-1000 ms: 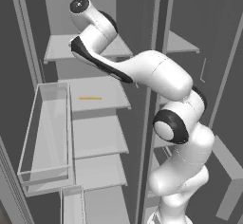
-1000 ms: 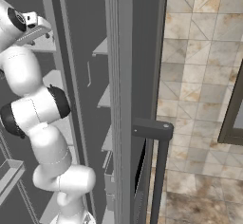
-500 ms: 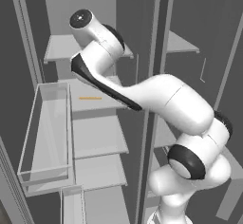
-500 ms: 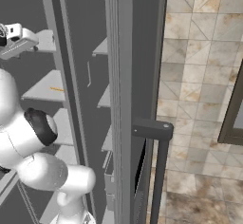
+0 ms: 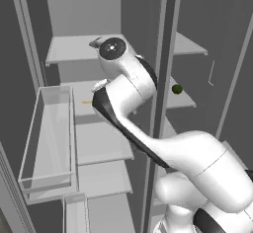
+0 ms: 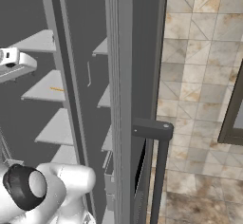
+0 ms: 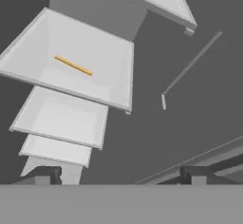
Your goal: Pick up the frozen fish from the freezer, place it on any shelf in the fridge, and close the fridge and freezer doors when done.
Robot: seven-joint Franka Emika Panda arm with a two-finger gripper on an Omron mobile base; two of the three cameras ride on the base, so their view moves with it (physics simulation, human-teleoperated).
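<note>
Pale grey fridge (image 5: 101,143) shelves, doors open.

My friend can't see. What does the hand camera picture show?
A thin orange sliver lies on a broad pale grey fridge shelf, with more shelves stepping down below it. The gripper pokes up at the bottom, fingers apart, holding nothing.

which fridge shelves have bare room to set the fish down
In the fridge, the shelf with the orange sliver is bare apart from that sliver, near its middle. The two shelves below it look fully bare. The arm crowds the front of the upper shelves, by the door bin. The green ball sits on a freezer shelf.
</note>
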